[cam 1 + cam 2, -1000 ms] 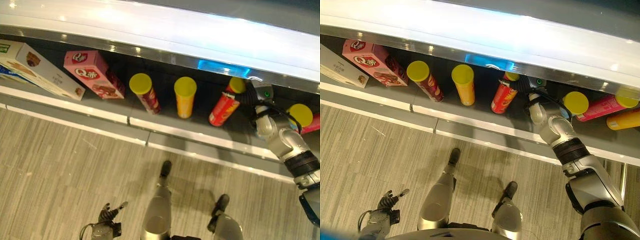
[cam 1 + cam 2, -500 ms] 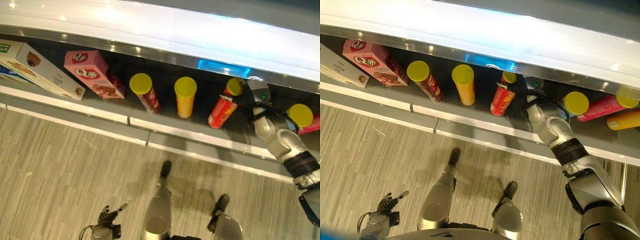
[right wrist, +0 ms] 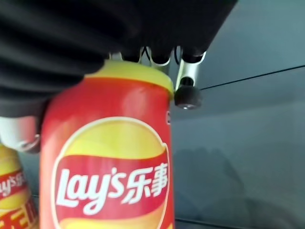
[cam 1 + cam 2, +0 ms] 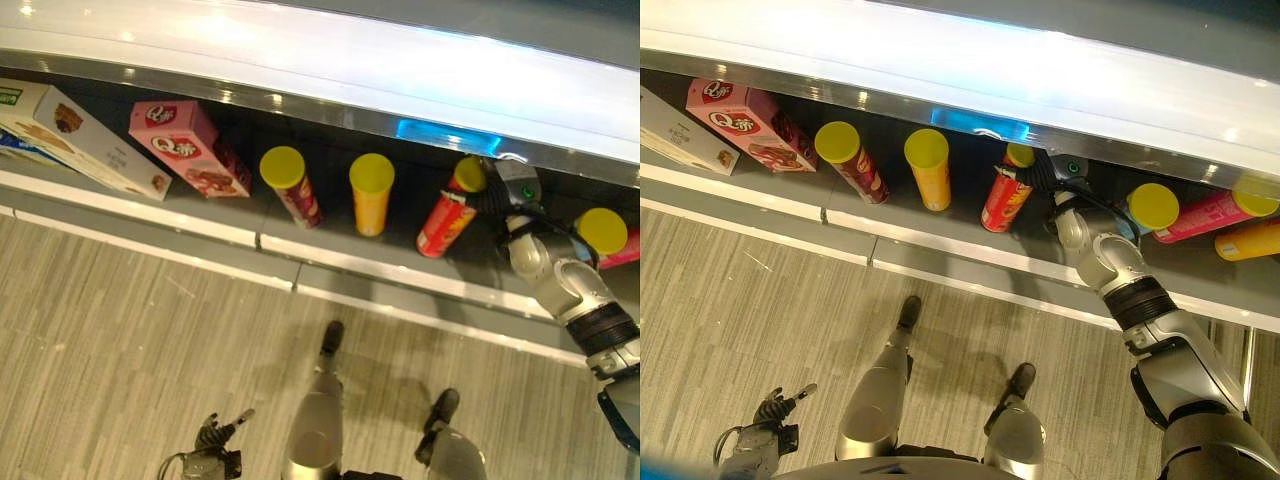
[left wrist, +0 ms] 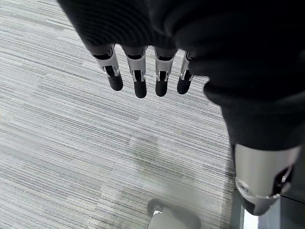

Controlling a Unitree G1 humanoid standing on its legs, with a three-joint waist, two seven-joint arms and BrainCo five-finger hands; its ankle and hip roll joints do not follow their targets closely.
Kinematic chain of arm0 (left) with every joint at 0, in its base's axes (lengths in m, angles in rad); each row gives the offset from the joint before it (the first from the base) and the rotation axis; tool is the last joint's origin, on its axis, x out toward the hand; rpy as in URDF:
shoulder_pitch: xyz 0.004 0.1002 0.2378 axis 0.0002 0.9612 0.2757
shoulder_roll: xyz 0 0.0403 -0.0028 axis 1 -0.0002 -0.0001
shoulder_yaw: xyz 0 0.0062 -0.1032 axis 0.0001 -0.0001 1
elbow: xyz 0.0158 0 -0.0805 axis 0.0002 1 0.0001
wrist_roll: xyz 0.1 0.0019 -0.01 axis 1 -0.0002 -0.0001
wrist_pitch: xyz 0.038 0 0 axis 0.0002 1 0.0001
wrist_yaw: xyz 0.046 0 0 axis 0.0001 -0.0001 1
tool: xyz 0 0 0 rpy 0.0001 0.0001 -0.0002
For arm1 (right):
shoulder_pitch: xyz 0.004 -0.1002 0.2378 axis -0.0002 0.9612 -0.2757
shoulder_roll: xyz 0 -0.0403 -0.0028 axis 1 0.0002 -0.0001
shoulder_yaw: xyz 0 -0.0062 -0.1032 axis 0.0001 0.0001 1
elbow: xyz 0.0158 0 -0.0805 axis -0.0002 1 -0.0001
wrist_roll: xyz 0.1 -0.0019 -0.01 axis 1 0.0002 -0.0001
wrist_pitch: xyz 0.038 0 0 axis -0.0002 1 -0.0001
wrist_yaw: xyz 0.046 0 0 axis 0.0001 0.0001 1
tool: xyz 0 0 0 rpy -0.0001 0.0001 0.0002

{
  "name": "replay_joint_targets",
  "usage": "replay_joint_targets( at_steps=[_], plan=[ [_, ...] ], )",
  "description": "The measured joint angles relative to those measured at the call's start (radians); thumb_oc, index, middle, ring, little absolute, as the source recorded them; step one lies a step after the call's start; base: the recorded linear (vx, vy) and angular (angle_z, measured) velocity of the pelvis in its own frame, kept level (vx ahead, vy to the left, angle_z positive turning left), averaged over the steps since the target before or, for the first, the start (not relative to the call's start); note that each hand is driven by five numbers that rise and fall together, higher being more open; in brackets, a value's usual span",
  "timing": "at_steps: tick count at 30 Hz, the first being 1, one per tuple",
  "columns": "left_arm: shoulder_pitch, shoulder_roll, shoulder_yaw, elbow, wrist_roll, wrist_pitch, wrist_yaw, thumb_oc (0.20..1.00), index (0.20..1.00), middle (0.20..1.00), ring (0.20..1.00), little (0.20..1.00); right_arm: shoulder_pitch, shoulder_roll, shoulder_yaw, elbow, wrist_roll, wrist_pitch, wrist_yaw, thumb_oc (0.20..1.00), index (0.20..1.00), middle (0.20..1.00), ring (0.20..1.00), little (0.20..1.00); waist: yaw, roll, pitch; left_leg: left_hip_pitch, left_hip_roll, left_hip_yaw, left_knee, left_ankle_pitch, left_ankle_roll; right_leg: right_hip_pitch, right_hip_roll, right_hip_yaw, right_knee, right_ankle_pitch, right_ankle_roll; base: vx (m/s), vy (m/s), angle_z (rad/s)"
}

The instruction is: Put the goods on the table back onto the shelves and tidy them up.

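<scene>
1. Left hand [image 5: 143, 71]: low beside the robot over the floor [image 5: 71, 143], fingers straight, holding nothing.
2. Shelf [image 4: 330, 262], from left: boxes, two yellow-lidded cans, then the red can [image 4: 445, 218], tilted.
3. Right hand [image 4: 505, 190]: at the red can's lidded end, fingers curled round it.

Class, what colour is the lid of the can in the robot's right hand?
Yellow, on the red can; clearest in the left eye view.
</scene>
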Motion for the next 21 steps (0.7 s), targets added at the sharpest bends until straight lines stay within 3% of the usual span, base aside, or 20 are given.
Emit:
replay_joint_targets(
  at_steps=[9, 11, 13, 14, 21],
  plan=[
    [-0.001, 0.000, 0.000, 0.007, 0.001, 0.000, 0.000, 1.000, 1.000, 1.000, 1.000, 1.000, 0.000, 0.000, 0.000, 0.001, 0.000, 0.001, 0.000, 0.200, 0.200, 0.200, 0.200, 0.200, -0.001, 0.002, 0.001, -0.008, -0.005, 0.002, 0.014, -0.007, 0.008, -0.002, -0.007, 0.000, 0.000, 0.000, 0.000, 0.00, 0.000, 0.00],
    [-0.002, 0.000, 0.000, 0.007, 0.001, 0.000, 0.000, 1.000, 1.000, 1.000, 1.000, 1.000, 0.000, 0.001, 0.000, 0.001, 0.000, 0.001, 0.000, 0.580, 0.580, 0.580, 0.580, 0.580, 0.000, 0.002, 0.001, -0.011, -0.006, 0.001, 0.019, -0.009, 0.009, -0.002, -0.007, 0.000, 0.000, 0.000, 0.000, 0.00, 0.000, 0.00],
    [-0.006, 0.000, 0.000, 0.007, 0.001, 0.000, 0.000, 1.000, 1.000, 1.000, 1.000, 1.000, 0.000, 0.002, 0.000, 0.001, 0.000, 0.001, 0.000, 0.718, 0.718, 0.718, 0.718, 0.718, 0.000, 0.002, 0.001, -0.017, -0.007, 0.000, 0.027, -0.013, 0.009, -0.003, -0.007, -0.001, 0.001, 0.000, 0.000, 0.00, 0.000, 0.00],
    [-0.007, 0.000, 0.000, 0.007, 0.001, 0.000, 0.000, 1.000, 1.000, 1.000, 1.000, 1.000, 0.000, 0.003, 0.000, 0.001, 0.000, 0.000, -0.001, 1.000, 1.000, 1.000, 1.000, 1.000, 0.000, 0.002, 0.001, -0.017, -0.007, 0.000, 0.028, -0.013, 0.009, -0.003, -0.007, -0.001, 0.001, 0.000, 0.000, 0.00, 0.000, 0.00],
    [-0.015, 0.000, -0.001, 0.002, 0.001, 0.000, 0.001, 1.000, 1.000, 1.000, 1.000, 1.000, -0.002, 0.003, 0.000, 0.001, 0.001, 0.000, -0.002, 1.000, 1.000, 1.000, 1.000, 1.000, -0.001, 0.002, 0.001, -0.016, -0.009, 0.000, 0.029, -0.013, 0.009, -0.003, -0.008, 0.000, 0.004, 0.000, 0.000, 0.00, 0.000, 0.00]
  ],
)
